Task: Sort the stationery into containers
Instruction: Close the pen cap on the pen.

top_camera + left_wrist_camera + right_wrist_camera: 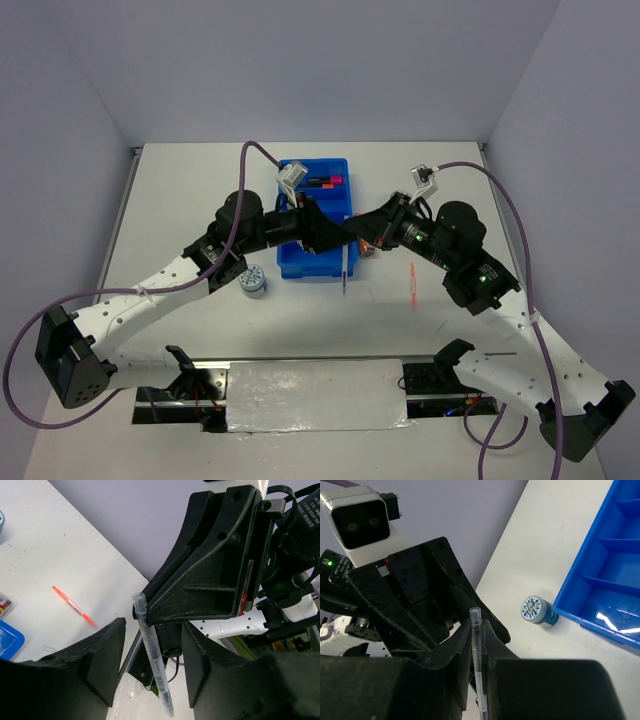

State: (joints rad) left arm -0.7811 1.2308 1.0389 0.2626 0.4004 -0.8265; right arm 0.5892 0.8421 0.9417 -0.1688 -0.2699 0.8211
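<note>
**White table, two grippers meeting at one pen**

White table (200, 180) carries one blue tray (300, 268) with four compartments. Two markers (325, 182) lie in the farthest compartment, one pink-capped and one orange-capped. One lidded jar (253, 281) stands just off the tray's near left corner. One orange pen (413, 285) lies apart on the right.

One clear-barrelled pen (152, 670) is held off the table by the tray's near right corner. The right gripper (479, 677) is clamped tight on it. The left gripper (152, 635) stands parted, with the pen between its fingers (107, 650) and a gap on each side.
</note>
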